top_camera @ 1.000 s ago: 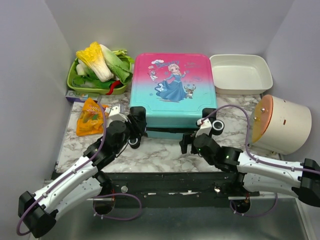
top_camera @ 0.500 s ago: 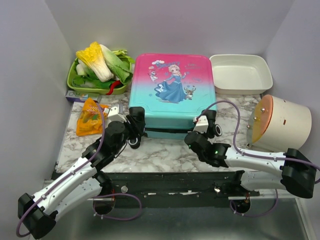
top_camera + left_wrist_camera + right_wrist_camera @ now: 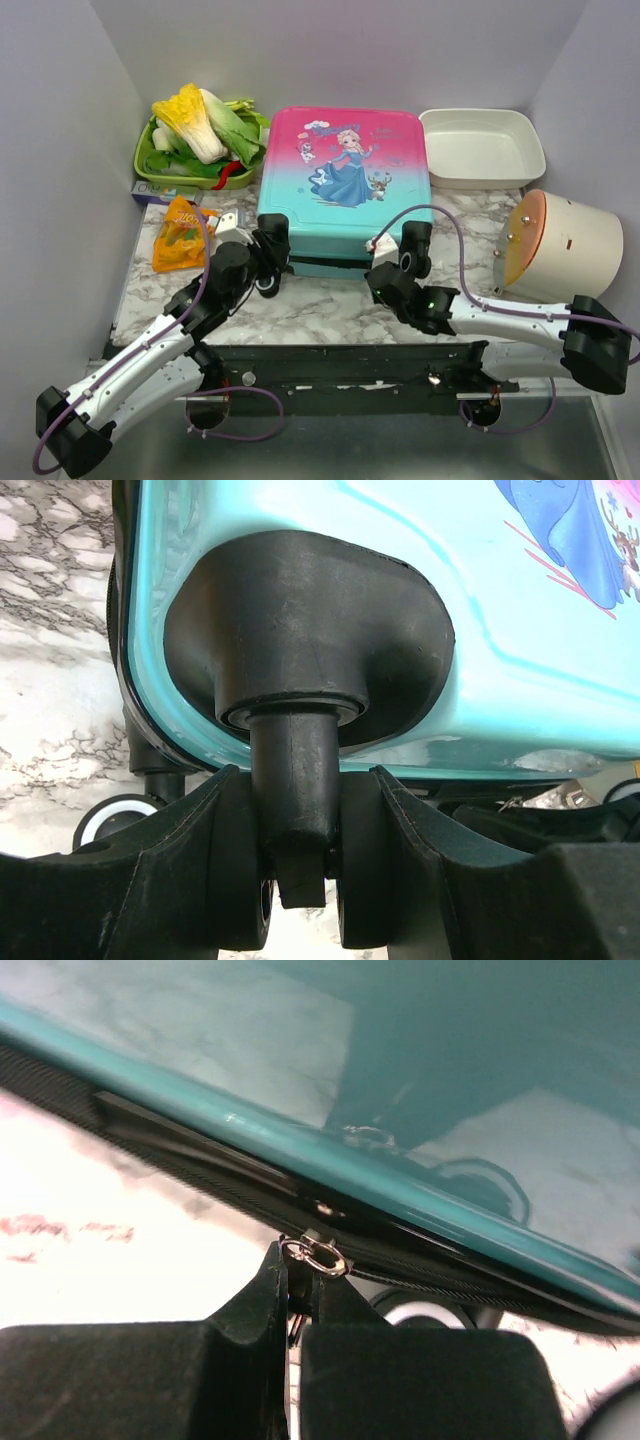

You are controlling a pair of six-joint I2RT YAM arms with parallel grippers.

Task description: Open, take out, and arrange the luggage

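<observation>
The luggage (image 3: 345, 185) lies flat and closed at the back middle of the marble table, princess print up. My left gripper (image 3: 268, 262) is at its near left corner. In the left wrist view the fingers (image 3: 215, 840) press on both sides of the black twin wheel (image 3: 245, 880) under the caster housing (image 3: 300, 640), so the left gripper (image 3: 300, 780) is shut on the wheel. My right gripper (image 3: 378, 274) is at the teal front edge (image 3: 450, 1080). There the right gripper (image 3: 297, 1260) is shut on the zipper pull with its silver ring (image 3: 314, 1254).
A green basket (image 3: 150, 170) of leafy vegetables stands back left, with an orange snack bag (image 3: 180, 235) in front of it. A white tray (image 3: 480, 148) sits back right. A white drum with an orange lid (image 3: 565, 245) lies on its side at the right.
My right gripper went from open to shut on the zipper pull and shifted left along the luggage's front edge. The left arm and the luggage have not moved.
</observation>
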